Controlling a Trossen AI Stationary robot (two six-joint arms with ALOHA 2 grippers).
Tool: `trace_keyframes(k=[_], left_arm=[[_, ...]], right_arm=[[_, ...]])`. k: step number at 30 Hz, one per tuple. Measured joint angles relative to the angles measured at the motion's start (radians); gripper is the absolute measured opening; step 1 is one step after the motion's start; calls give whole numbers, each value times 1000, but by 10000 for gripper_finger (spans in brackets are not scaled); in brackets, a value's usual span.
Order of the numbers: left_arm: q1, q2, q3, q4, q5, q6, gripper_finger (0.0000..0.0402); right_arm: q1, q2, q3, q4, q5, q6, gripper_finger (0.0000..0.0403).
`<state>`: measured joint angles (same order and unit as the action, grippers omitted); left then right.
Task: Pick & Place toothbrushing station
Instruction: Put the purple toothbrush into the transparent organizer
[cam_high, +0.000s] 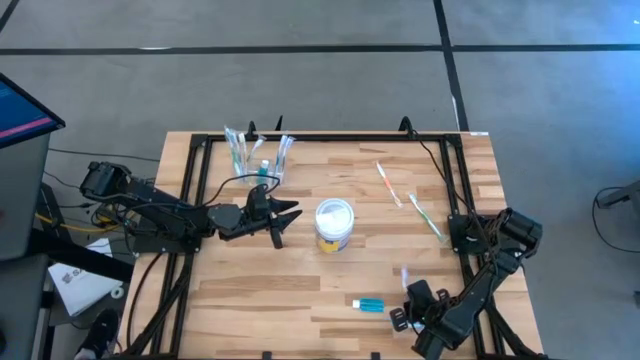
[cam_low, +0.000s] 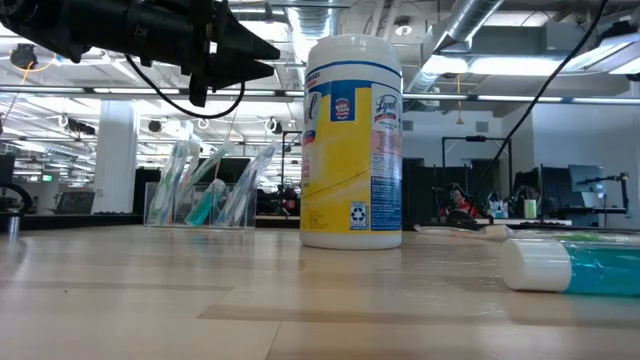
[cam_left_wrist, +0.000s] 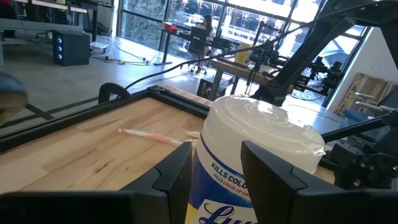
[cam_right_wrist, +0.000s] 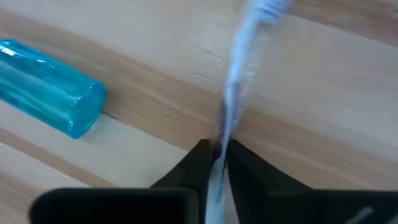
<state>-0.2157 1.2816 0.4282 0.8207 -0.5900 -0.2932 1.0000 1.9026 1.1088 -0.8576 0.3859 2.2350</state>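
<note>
The see-through toothbrushing station (cam_high: 258, 155) stands at the table's far left with brushes and a blue tube upright in its cups; in the low view the station (cam_low: 205, 195) is seen left of the tub. My right gripper (cam_right_wrist: 214, 152) is near the table's front right corner, shut on a pale blue-white toothbrush (cam_right_wrist: 239, 56); in the high view the right gripper (cam_high: 406, 292) has the toothbrush (cam_high: 404, 276) just beyond it. My left gripper (cam_high: 288, 225) hangs open and level above the table, left of the white-topped, yellow-banded tub (cam_high: 334, 224), touching nothing. My right gripper pinches the toothbrush's handle (cam_right_wrist: 225, 134) between its two fingers, coming from above at a steep slant. The brush runs on away from the fingers to its head end (cam_right_wrist: 266, 9), low over the wood. Whether that end rests on the table I cannot tell.
A blue tube with a white cap (cam_high: 369, 304) lies just left of my right gripper. An orange toothbrush (cam_high: 388, 184) and a green one (cam_high: 425, 218) lie at the far right. Black clamps (cam_high: 405, 125) sit on the far edge.
</note>
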Motion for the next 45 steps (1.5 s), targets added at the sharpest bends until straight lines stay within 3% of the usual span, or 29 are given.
trace_keyframes(k=[6, 12, 18, 35, 45], left_arm=[[0, 0, 0, 0, 0, 0, 131], [0, 0, 0, 0, 0, 0, 131], [0, 0, 0, 0, 0, 0, 131], [0, 0, 0, 0, 0, 0, 131], [0, 0, 0, 2, 0, -2, 131]], right_arm=[[-1, 0, 0, 4, 16, -16, 9], [-14, 2, 0, 3, 61, -26, 26], [-35, 2, 0, -3, 82, -77, 7], [-34, -11, 0, -61, 337, -106, 9], [-34, -27, 5, -114, 435, -116, 7]])
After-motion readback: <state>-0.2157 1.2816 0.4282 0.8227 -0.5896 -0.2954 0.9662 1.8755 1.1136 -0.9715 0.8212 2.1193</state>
